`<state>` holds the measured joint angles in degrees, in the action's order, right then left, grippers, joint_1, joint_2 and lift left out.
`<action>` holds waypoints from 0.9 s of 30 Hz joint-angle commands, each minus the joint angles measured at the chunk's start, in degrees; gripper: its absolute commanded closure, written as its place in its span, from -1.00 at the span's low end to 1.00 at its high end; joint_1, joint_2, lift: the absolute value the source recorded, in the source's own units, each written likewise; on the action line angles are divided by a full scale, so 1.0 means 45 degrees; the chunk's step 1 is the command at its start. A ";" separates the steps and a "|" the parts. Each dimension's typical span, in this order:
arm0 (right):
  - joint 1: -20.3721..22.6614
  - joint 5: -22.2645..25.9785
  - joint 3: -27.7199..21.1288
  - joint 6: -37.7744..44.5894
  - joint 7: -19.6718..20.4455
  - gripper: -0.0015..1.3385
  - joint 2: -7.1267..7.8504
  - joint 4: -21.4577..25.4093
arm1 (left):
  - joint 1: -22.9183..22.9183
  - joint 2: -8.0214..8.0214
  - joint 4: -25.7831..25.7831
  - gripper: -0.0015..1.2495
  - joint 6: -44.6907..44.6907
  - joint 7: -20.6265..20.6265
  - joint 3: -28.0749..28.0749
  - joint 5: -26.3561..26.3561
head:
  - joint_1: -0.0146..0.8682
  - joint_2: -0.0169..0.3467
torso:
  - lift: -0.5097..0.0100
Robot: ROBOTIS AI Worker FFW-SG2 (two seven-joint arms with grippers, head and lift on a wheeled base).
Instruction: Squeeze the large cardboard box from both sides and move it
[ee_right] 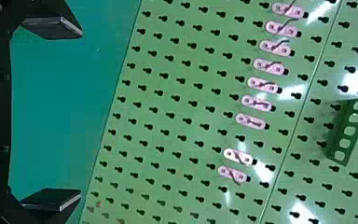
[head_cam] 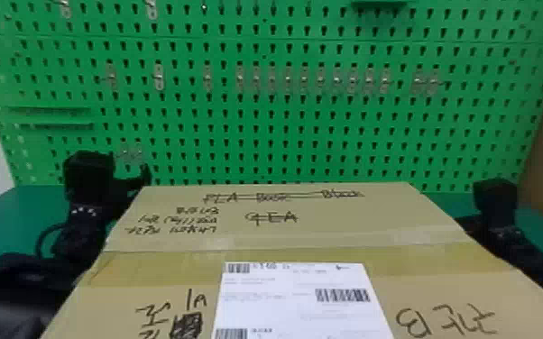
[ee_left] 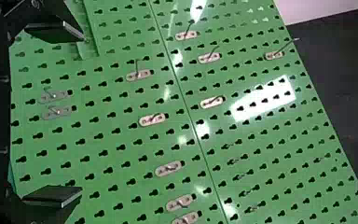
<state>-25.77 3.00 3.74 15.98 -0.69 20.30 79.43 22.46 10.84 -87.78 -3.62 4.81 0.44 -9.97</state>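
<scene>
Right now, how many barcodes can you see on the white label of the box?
3 on the label: top-left barcode, right-side barcode, and lower-left barcode, at the head view's bottom edge. More may be hidden below it.

Left gripper, jaws wide apart, before green pegboard with metal hooks.

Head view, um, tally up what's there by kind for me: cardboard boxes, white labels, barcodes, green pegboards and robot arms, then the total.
Cardboard box: 1
White label: 1
Barcodes: 3
Green pegboard: 1
Robot arms, left arm and right arm: 2
Total: 8
</scene>
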 commanded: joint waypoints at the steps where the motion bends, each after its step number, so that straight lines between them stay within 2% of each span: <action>1: 0.0160 0.0212 -0.0383 0.0062 -0.0218 -0.85 0.0118 0.0181 | -0.0129 0.0072 -0.0181 -0.80 -0.0055 -0.0033 0.0117 0.0146 | -0.07 -0.63 | 0.16; 6: 0.0121 0.0212 -0.0597 -0.0055 -0.0276 -0.85 0.0001 0.0181 | -0.0129 0.0052 -0.0200 -0.80 -0.0074 -0.0033 0.0176 0.0224 | -0.07 -0.63 | 0.16; 13: 0.0081 0.0291 -0.0168 0.0042 -0.0413 -0.85 0.0509 0.0181 | -0.0109 0.0131 -0.0200 -0.80 -0.0074 -0.0170 0.0117 0.0478 | -0.07 -0.63 | 0.16; 27: 0.0414 0.0232 -0.0461 0.0257 -0.0530 -0.85 0.0802 0.0396 | -0.0344 0.0404 -0.0356 -0.80 -0.0250 -0.0444 0.0254 0.0380 | -0.07 -0.63 | 0.16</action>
<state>-24.23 4.22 2.24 16.90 -2.98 23.73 81.02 21.26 12.43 -88.93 -4.41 2.87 1.17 -7.91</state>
